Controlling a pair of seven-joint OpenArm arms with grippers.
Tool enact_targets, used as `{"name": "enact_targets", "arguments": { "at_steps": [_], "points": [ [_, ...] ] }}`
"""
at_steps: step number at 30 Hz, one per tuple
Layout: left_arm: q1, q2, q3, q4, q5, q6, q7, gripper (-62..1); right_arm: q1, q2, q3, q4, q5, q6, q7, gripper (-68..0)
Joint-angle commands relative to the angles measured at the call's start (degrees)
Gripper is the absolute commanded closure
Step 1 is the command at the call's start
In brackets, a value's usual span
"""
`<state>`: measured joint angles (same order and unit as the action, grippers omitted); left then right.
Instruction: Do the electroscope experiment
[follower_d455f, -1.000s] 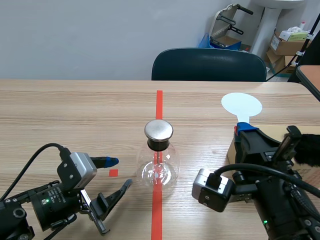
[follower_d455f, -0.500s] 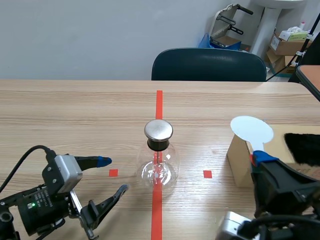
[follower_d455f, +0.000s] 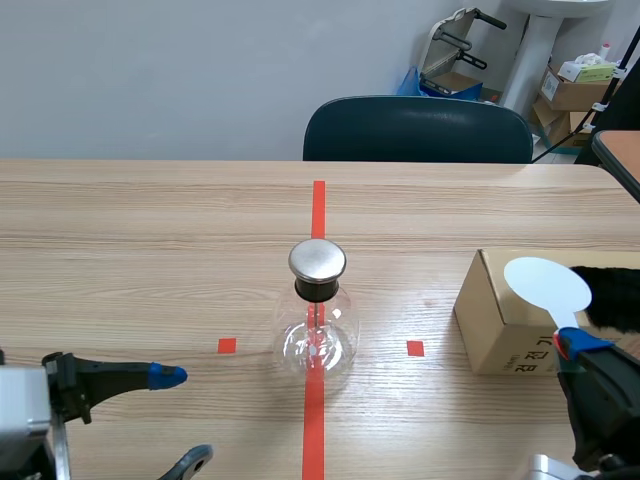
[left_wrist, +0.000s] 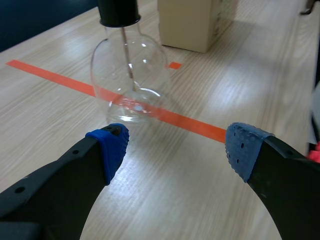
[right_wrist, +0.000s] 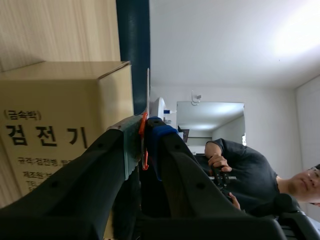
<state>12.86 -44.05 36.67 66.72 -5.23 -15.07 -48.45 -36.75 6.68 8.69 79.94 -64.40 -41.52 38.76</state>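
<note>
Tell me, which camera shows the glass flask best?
The scene view: the whole electroscope flask, metal cap included. The left wrist view crops it above the black stopper; the right wrist view misses it.

The flask (follower_d455f: 318, 320) stands on the table (follower_d455f: 150, 230), on its tape line (follower_d455f: 318, 205). The box (follower_d455f: 495, 325) sits at its 3 o'clock, the disc (follower_d455f: 547, 285) just beside it; the chair (follower_d455f: 418, 128) at 12, the left gripper (left_wrist: 176, 146) at 8.
</note>
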Motion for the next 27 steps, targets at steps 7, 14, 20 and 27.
{"name": "enact_targets", "arguments": {
  "at_steps": [7, 14, 20, 27],
  "points": [
    [4.9, -9.8, -0.5, 12.0, -8.0, -1.2, 2.0, -43.3, 4.7, 0.3, 0.0, -3.9, -0.3, -3.3, 0.2, -1.5],
    [7.1, -17.7, -0.5, 18.8, -15.3, -2.6, 2.0, -43.3, 6.1, 0.3, 0.0, -6.4, -3.7, -3.3, -1.3, -1.5],
    [7.3, -21.9, -0.5, 21.8, -19.9, -4.0, 1.9, -43.3, 6.1, 0.3, 0.0, -8.2, -5.0, -3.3, -2.4, -1.5],
    [7.3, -23.2, -0.5, 22.6, -20.7, -4.5, 1.9, -43.3, 6.1, 0.3, 0.0, -8.2, -5.0, -3.3, -4.1, -1.5]
  ]
}}
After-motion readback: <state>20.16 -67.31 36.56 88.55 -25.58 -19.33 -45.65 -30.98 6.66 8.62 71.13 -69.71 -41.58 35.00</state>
